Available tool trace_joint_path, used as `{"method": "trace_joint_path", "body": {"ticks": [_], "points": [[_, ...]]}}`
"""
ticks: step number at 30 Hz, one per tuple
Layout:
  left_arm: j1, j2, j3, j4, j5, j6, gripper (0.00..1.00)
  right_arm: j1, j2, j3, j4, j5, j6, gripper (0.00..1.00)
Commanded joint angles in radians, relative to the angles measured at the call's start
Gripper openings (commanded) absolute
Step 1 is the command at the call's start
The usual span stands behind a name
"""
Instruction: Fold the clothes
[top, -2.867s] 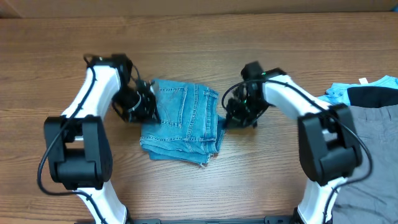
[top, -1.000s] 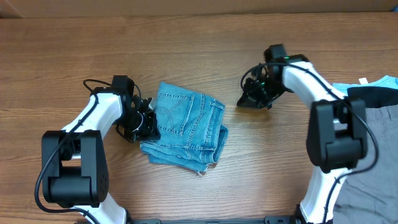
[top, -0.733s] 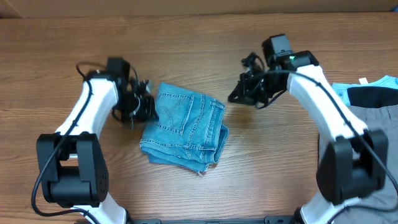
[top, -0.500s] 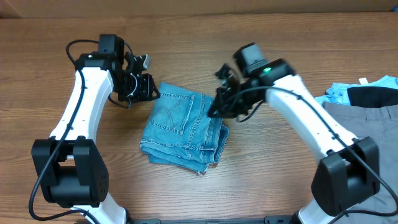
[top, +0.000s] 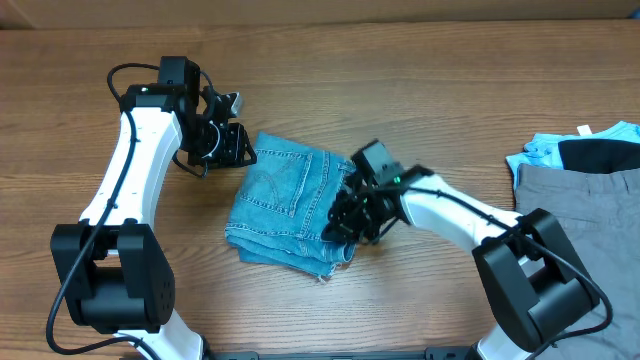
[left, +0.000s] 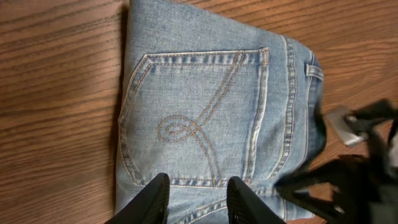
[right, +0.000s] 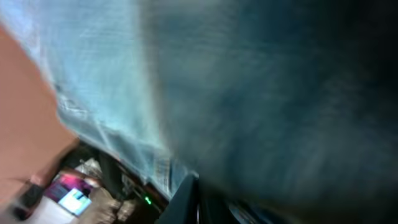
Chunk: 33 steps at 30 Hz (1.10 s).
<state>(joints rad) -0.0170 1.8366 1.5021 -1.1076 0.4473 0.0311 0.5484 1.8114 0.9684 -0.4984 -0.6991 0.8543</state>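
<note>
The clothes, light blue jeans (top: 290, 205), lie folded into a compact stack on the wooden table. The left wrist view looks down on a stitched back pocket (left: 199, 118). My left gripper (top: 240, 150) hovers above the stack's back left corner, open, with nothing between its fingers (left: 155, 200). My right gripper (top: 337, 226) is down at the stack's right edge, against the denim. In the right wrist view blurred denim (right: 249, 93) fills the frame and the right gripper (right: 196, 200) looks shut, its jaws together. I cannot tell whether cloth is pinched.
At the table's right edge lie grey trousers (top: 580, 200), with a black garment (top: 600, 152) and a pale-blue one (top: 540, 150) behind them. Bare wood (top: 400, 80) surrounds the jeans. The right arm (left: 354, 177) shows blurred in the left wrist view.
The right arm swung from the back right down onto the jeans' right edge. The left gripper let go of the left side, rose toward the back and opened.
</note>
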Motion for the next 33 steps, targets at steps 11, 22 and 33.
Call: {"method": "trace_joint_path", "body": {"ticks": [11, 22, 33], "points": [[0.003, -0.009, 0.019, -0.027, -0.009, 0.026, 0.33, -0.257, 0.013, -0.101, 0.173, 0.203, 0.224, 0.04], [-0.025, -0.009, 0.019, -0.047, -0.010, 0.071, 0.53, -0.403, 0.009, -0.048, 0.380, -0.206, -0.055, 0.04], [-0.032, -0.009, 0.019, -0.018, -0.010, 0.078, 0.58, -0.414, -0.018, -0.046, -0.076, -0.227, -0.245, 0.67]]}}
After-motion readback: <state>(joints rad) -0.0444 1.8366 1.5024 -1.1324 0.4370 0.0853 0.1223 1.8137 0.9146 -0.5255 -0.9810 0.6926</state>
